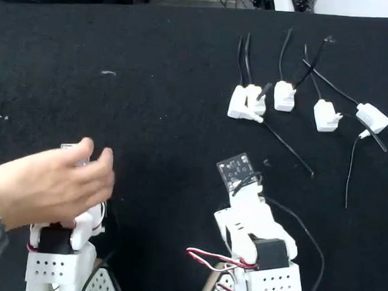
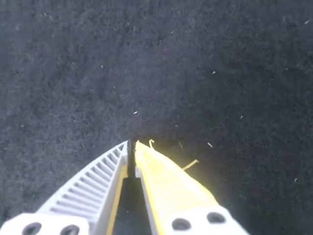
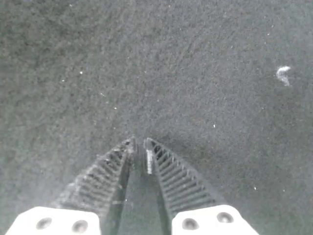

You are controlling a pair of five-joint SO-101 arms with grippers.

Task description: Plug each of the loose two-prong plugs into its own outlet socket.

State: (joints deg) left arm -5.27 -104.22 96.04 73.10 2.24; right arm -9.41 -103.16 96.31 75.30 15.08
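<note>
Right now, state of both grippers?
Left gripper: closed, holding nothing.
Right gripper: closed, holding nothing.

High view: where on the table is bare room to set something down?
Bare: the table's far left and middle, bordered by the hand in front and the plugs to the right; also between the hand and the uncovered arm. Crowded: far right, plugs and wires.
</note>
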